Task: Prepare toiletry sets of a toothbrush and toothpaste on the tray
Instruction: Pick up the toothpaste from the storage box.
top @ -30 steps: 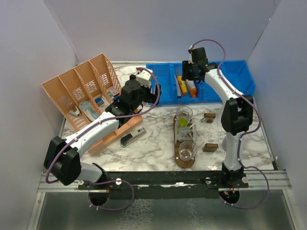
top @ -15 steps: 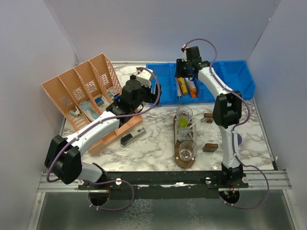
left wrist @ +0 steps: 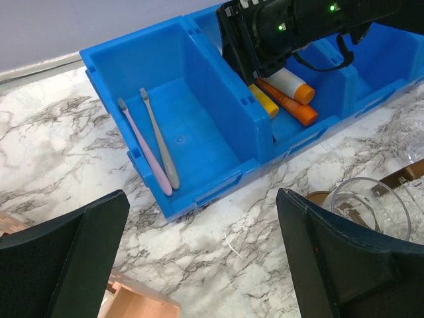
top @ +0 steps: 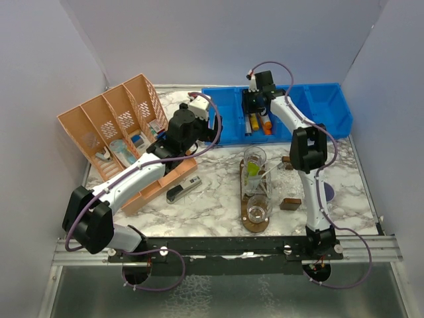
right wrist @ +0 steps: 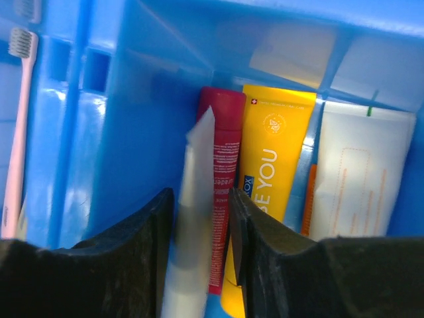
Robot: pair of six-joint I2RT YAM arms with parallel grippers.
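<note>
Toiletry sets (top: 254,159) — where are they, Ana?

Ana: On the tray (top: 254,228), the brown board on the table (top: 218,199). Three clear cups stand in a row on it. A lime green tube (top: 252,170) sticks up at the far cup, and a thin pale stick (top: 273,172) leans by the middle one.

Tom: What about the right gripper (right wrist: 200,205)?

Ana: It is down in the blue bin (top: 328,109), in the part with the tubes. Its two fingers (right wrist: 132,258) are on both sides of a pale tube (right wrist: 197,159) — they are closing on it. A red tube (right wrist: 228,132), a yellow tube (right wrist: 275,152) and a white tube (right wrist: 354,179) lie right beside it.

Tom: And the left gripper (left wrist: 199,199)?

Ana: Its fingers are spread very wide and hold nothing. It hangs over the table, just in front of the blue bin. A pink toothbrush (left wrist: 147,152) and a grey toothbrush (left wrist: 161,142) lie side by side in the next part of the bin.

Tom: Anything else?

Ana: An orange basket (top: 112,126) stands at the left, well apart from the tray.
</note>
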